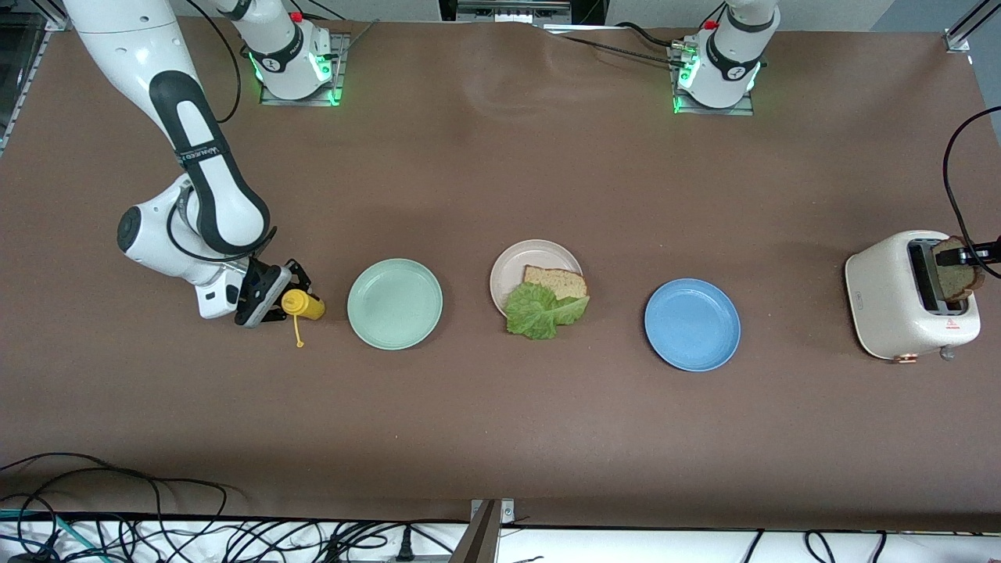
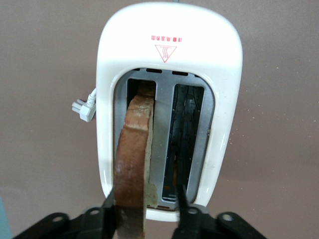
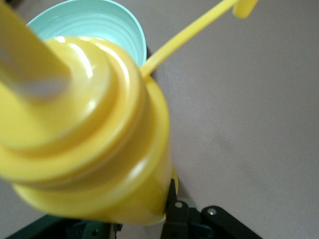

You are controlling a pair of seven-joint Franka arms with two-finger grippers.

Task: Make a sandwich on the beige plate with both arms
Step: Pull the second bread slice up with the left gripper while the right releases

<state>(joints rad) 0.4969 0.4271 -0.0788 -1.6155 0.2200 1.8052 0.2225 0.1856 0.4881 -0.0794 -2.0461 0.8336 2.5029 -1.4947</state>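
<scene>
A brown table is holding three plates in a row, with a white toaster (image 1: 911, 295) at the left arm's end. The beige plate (image 1: 516, 264) is sitting in the middle, carrying one bread slice (image 1: 557, 281) with a lettuce leaf (image 1: 541, 310) lying partly over it and spilling past the rim toward the front camera. A green plate (image 1: 395, 303) and a blue plate (image 1: 692, 324) are flanking it.

The left gripper (image 2: 144, 201) is reaching down over the toaster, its fingers (image 2: 181, 199) standing on either side of a second slice (image 2: 133, 149) that is standing on edge in one slot. They are closing on its crust; whether they are fully pressing it cannot be told. The slice's long axis is running along the slot, so the likely next move is a straight lift upward, then a carry toward the beige plate, well apart from the toaster.

The right gripper (image 1: 270, 293) is waiting beside the green plate, clamped on a yellow bottle (image 1: 303, 304).
</scene>
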